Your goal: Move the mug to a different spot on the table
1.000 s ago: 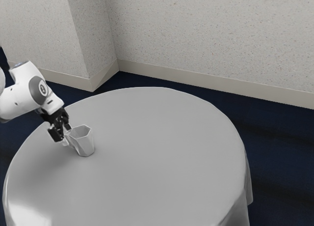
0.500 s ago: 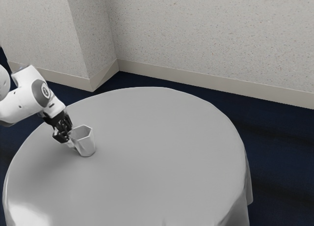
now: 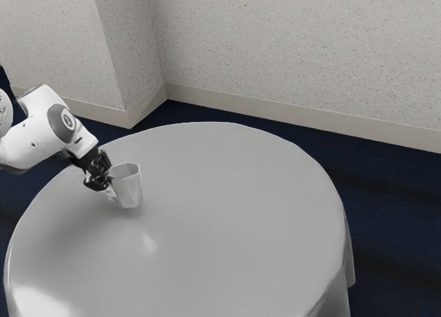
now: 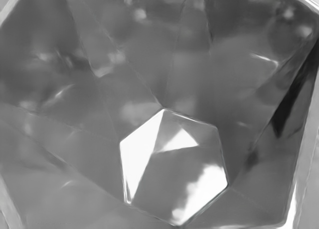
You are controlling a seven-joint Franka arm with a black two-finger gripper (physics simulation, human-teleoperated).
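Note:
A white faceted mug (image 3: 127, 184) hangs tilted just above the round grey table (image 3: 227, 213), near its edge at the exterior view's left. My black gripper (image 3: 102, 177) is shut on the mug's side toward the exterior view's left, where the handle was. The white arm reaches in from the exterior view's left. From the wrist view I look straight down into the mug (image 4: 164, 139), with its hexagonal bottom shining close under my hand.
The table has wide free surface toward the exterior view's right and front. Behind it are dark blue floor (image 3: 386, 172), a cream baseboard and a speckled wall with a jutting corner (image 3: 131, 48).
My gripper closed in on the mug's handle side, then lifted and tilted the mug, carrying it a little up and toward the exterior view's right.

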